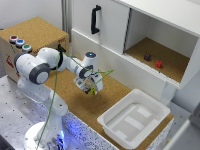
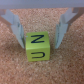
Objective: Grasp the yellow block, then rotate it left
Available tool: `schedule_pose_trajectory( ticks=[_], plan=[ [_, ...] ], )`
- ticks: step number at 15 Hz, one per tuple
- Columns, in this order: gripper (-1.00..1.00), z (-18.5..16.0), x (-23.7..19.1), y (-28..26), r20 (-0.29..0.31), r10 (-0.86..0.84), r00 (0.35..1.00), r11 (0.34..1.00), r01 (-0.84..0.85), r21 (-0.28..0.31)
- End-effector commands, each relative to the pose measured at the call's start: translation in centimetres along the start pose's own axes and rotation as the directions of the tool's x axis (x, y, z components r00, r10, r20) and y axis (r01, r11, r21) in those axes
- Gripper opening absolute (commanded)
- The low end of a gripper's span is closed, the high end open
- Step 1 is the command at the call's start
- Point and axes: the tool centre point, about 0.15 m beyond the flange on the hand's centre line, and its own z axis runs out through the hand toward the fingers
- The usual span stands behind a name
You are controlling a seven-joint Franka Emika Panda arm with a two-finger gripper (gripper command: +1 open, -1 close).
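i see one arm (image 1: 42, 65) reaching out over the cork-topped worktop (image 1: 70, 102), and one claw (image 1: 93, 88) at its end, pointed down near the middle of the cork. on my wrist feed the claw (image 2: 39, 31) stands spread, its two fingers (image 2: 15, 25) on either side of one yellow block (image 2: 38, 46) with a gap showing on each side, so it is released and not pinching anything. the block sits on the cork between the fingertips, with dark letter marks on the two faces i can see. in the exterior view the block is only a yellow speck at the claw tips.

elsewhere i count one red block (image 1: 159, 63) and one dark purple block (image 1: 147, 57), both in the open cabinet compartment (image 1: 165, 55) and apart from each other. one white tray (image 1: 132, 118) rests toward the exterior view's right. one black handle (image 1: 94, 19) is on the closed cabinet door. three round buttons (image 1: 20, 43) sit on one box (image 1: 37, 32) toward the exterior view's left.
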Motion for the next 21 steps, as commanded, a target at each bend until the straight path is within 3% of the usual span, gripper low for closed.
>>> schedule_pose_trajectory(
  ticks=[1,3,5,6,10,13,16,19,20,21],
  plan=[
    [-1.00,-2.3,0.6,0.0,-0.003,0.029,1.000,1.000,-0.029,0.008],
    [-1.00,-3.7,-0.1,-1.0,-0.010,-0.088,0.996,0.996,0.088,-0.009],
    [-1.00,-3.5,-1.3,-3.2,-0.022,-0.278,0.960,0.950,0.271,-0.155],
    [-1.00,-3.9,-1.8,-3.4,-0.028,-0.354,0.935,0.927,0.347,-0.145],
    [-1.00,-4.2,-3.7,-5.1,-0.032,-0.681,0.732,0.729,0.673,-0.126],
    [-1.00,-3.9,-4.2,-5.7,-0.021,-0.883,0.469,0.470,0.881,-0.060],
    [-1.00,-3.8,-4.6,-5.3,-0.039,-0.997,0.064,0.063,0.997,0.036],
    [-1.00,-4.6,-4.9,-4.6,-0.084,-0.955,-0.285,-0.291,0.953,0.082],
    [-1.00,-5.0,-5.0,-4.3,-0.119,-0.916,-0.383,-0.395,0.912,0.108],
    [-1.00,-5.0,-5.2,-4.5,-0.136,-0.901,-0.413,-0.428,0.898,0.107]
  ],
)
